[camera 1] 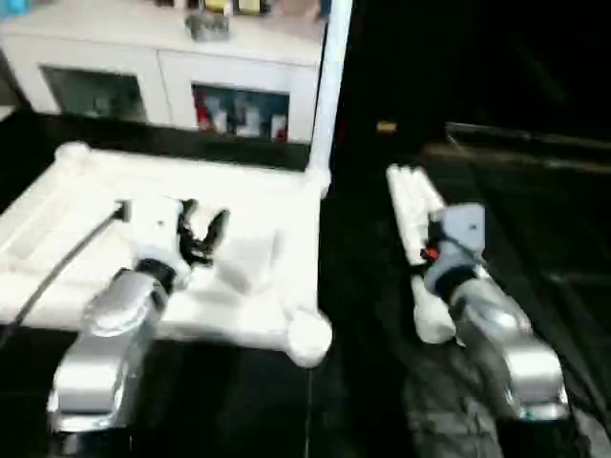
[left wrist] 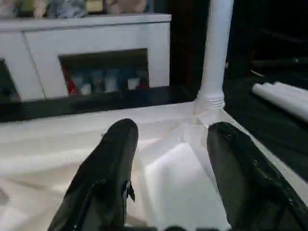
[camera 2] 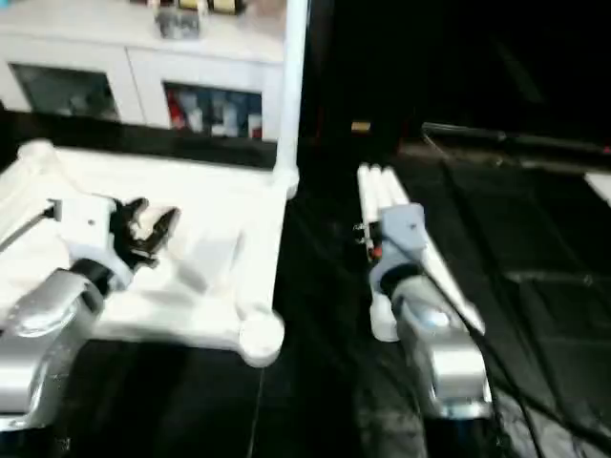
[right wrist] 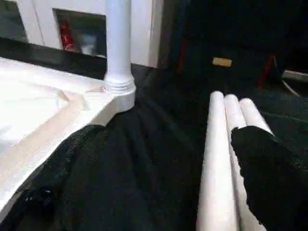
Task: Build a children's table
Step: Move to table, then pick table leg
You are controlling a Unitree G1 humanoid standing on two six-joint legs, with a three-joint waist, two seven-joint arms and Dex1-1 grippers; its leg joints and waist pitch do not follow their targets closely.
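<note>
The tabletop (camera 1: 239, 258) is lying underside up on the dark floor, so its corner sockets are facing upward for the legs; one leg (camera 1: 329, 86) is already standing upright in the far right socket. The left gripper (camera 1: 202, 232) is hovering spread and empty over the ribbed underside, probably ready to steady the slab. The right gripper (right wrist: 159, 178) is hanging released over the three spare legs (right wrist: 228, 159) lying side by side to the tabletop's right, one finger above them, apparently lining up a pick.
</note>
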